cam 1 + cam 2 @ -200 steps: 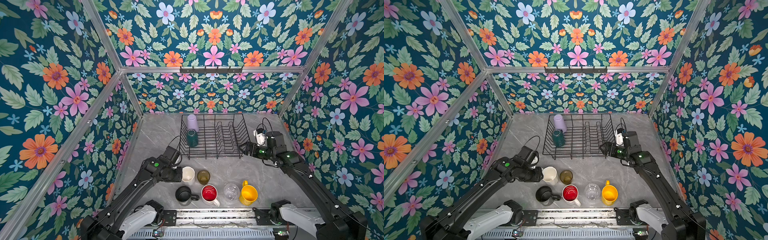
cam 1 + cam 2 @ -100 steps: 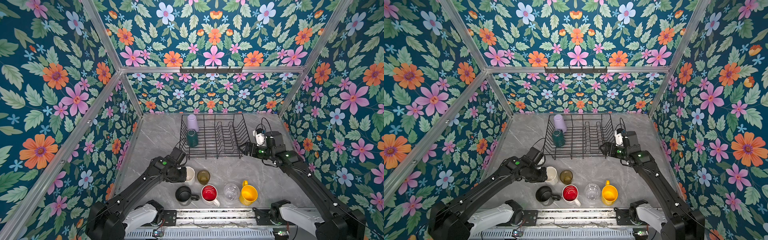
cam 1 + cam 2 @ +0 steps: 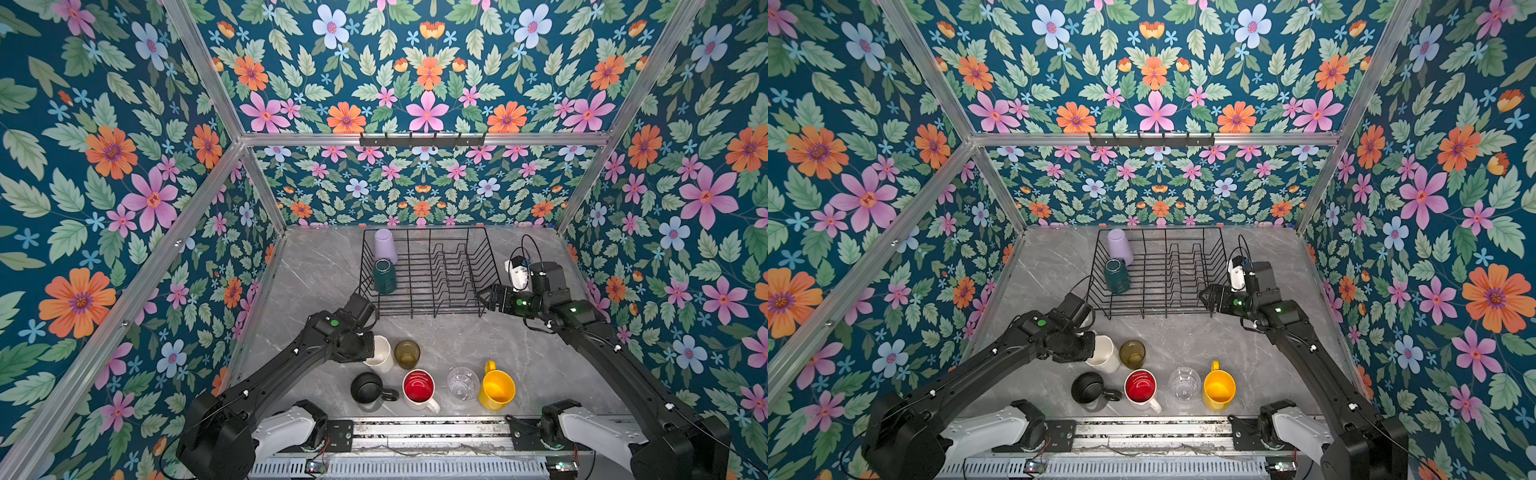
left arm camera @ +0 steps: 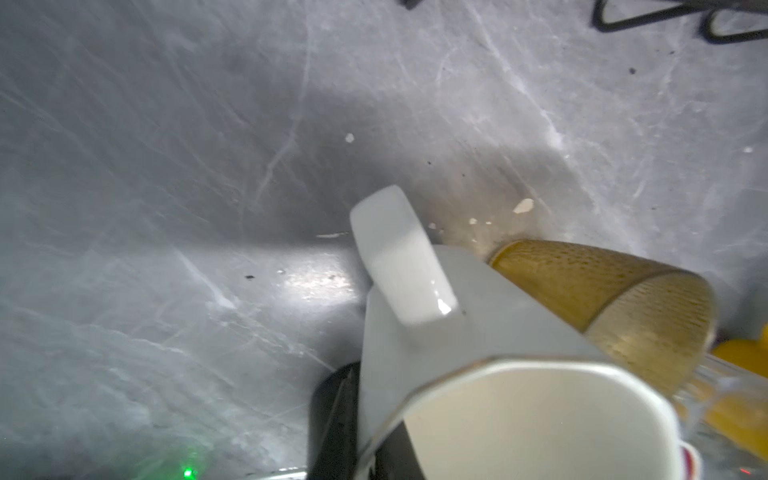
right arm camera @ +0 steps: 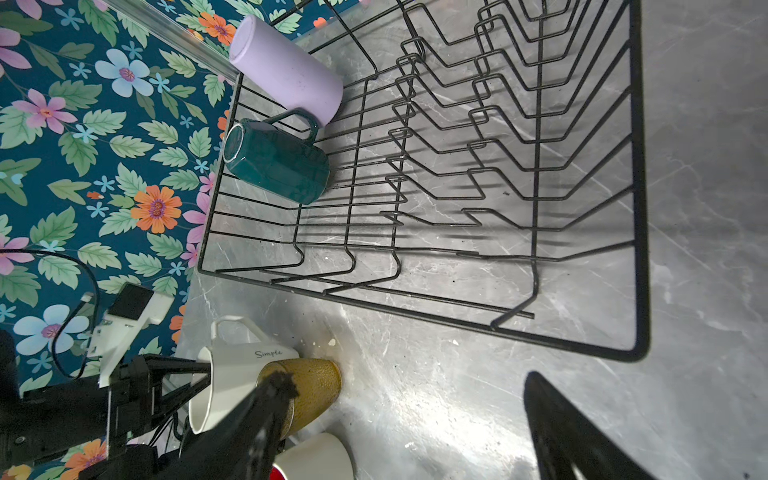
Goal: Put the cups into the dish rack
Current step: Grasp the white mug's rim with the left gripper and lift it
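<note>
Cups: eight. Mugs: five – white mug (image 3: 383,353), teal mug (image 3: 384,277), black mug (image 3: 365,387), red-lined mug (image 3: 419,386), yellow mug (image 3: 497,389). Glasses: two – amber glass (image 3: 407,354), clear glass (image 3: 462,384). Tumbler: one – lilac tumbler (image 3: 384,246). Two cups inside dish rack (image 3: 440,274), its 9 o'clock side; six on table (image 3: 523,357), at 6 o'clock. Dish rack: one, table's 12 o'clock. Robot arms: two – left arm (image 3: 270,374), right arm (image 3: 606,353).

The word "Simple" is read in thin grey script on the outer side of the white mug (image 5: 239,370); it is made out in the right wrist view only
</note>
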Controlling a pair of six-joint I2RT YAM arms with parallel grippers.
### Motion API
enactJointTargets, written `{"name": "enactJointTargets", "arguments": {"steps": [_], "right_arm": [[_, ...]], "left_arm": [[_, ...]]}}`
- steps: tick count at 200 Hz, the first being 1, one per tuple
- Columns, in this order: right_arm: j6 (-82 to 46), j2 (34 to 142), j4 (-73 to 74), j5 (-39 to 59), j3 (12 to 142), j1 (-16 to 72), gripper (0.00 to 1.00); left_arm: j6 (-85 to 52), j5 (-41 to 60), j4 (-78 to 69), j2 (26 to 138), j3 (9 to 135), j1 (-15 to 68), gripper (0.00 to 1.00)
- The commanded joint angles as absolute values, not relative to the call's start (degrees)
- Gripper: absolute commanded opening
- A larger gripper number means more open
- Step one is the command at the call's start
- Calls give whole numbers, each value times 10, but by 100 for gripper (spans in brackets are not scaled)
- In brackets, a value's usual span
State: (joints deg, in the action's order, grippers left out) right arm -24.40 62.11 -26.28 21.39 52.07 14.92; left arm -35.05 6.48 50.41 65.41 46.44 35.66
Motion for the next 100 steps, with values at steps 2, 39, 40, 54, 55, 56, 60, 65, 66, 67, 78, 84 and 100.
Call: {"name": "enactJointTargets", "arguments": {"steps": [2,39,40,54,55,56,60,65,66,67,78,84,100], "right_arm": [[-239,620,-256,210,524,149,88],[-239,620,-254,212,525,149,88],[-239,620,-254,212,525,149,88],[-239,619,-255,213,526,150,88],[-239,619,-255,213,527,150,88],[-239,619,-255,213,528,149,88],[-239,619,-255,213,528,149,88],[-239,619,-256,214,528,149,88],[-239,618,-256,214,529,149,88],[-239,618,-255,214,528,149,88],[-239,617,-254,217,528,150,88],[-239,616,-254,220,528,149,89],[-240,613,-247,234,527,149,89]], "left_arm": [[-351,56,499,652,469,357,2],[-351,59,491,639,477,357,0],[-350,60,491,639,477,357,0],[-347,64,492,630,481,357,0],[-347,64,492,629,481,357,0],[-347,64,492,628,481,357,0],[-344,65,493,625,483,357,0],[-343,66,495,620,485,357,0],[-343,66,495,619,485,357,0],[-342,67,496,618,486,357,0],[-332,65,505,607,495,357,0],[-325,62,511,599,502,357,0],[-308,48,533,579,529,357,0]]}}
